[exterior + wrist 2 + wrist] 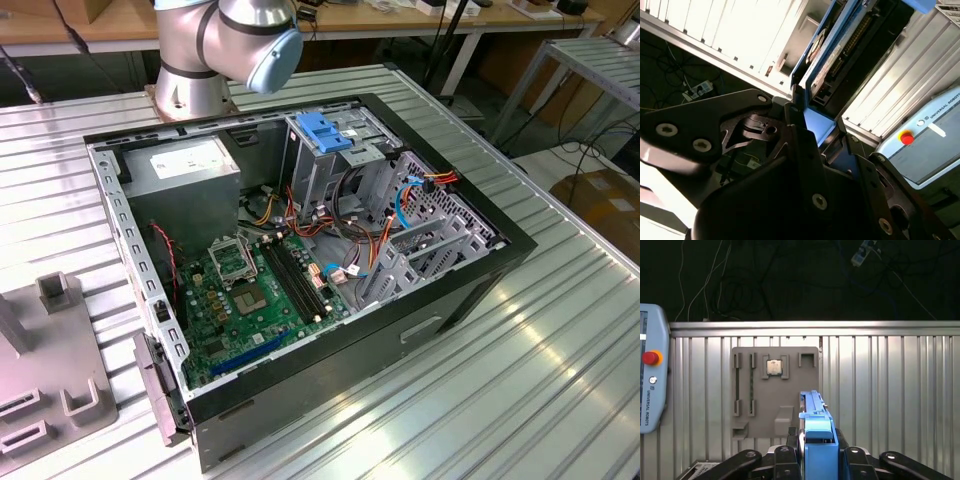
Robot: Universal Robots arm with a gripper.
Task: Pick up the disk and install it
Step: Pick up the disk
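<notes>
The disk (816, 426) is seen edge-on in the first wrist view, a thin grey drive in a bright blue side-rail frame. My gripper (818, 456) is shut on it, with black fingers (854, 460) pressing on both sides of the blue frame. In the second wrist view the disk (852, 42) shows its dark underside and connector edge, slanting away from the gripper (812, 125). It hangs in the air above the ribbed metal table. In the exterior view the arm (230, 45) rises past the frame's edge behind the open computer case (300, 260).
Inside the case stands a tall metal drive cage with a blue bracket (325, 132) on top, beside the motherboard (260, 290) and loose cables. A grey parts tray (775, 390) carrying a chip lies on the table. A teach pendant (650, 375) rests at the table's side.
</notes>
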